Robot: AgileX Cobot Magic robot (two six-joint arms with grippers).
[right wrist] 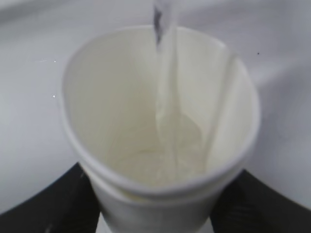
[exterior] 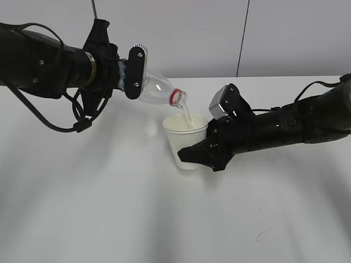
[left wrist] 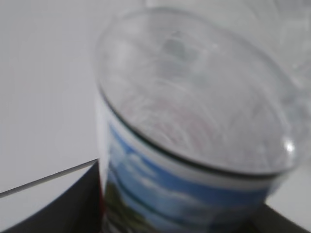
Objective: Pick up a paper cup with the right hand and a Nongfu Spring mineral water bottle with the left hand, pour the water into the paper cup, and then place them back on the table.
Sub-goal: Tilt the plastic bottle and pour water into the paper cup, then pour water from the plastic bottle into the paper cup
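Two containers: bottle (exterior: 156,90), paper cup (exterior: 185,142)
Bottle: tipped, clamped by left gripper (exterior: 133,73)
Cup: pinched by right gripper (exterior: 204,155), catching water (exterior: 186,114)
Place: mid-table (exterior: 109,208)

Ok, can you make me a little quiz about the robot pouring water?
1. True or false: the left hand holds the Nongfu Spring mineral water bottle upright.
2. Where does the water land? A) on the table B) in the paper cup C) on the right hand
3. Fill in: the ring round the bottle's neck is ____.

Key: 1 false, it is tipped mouth-down; 2 B; 3 red.
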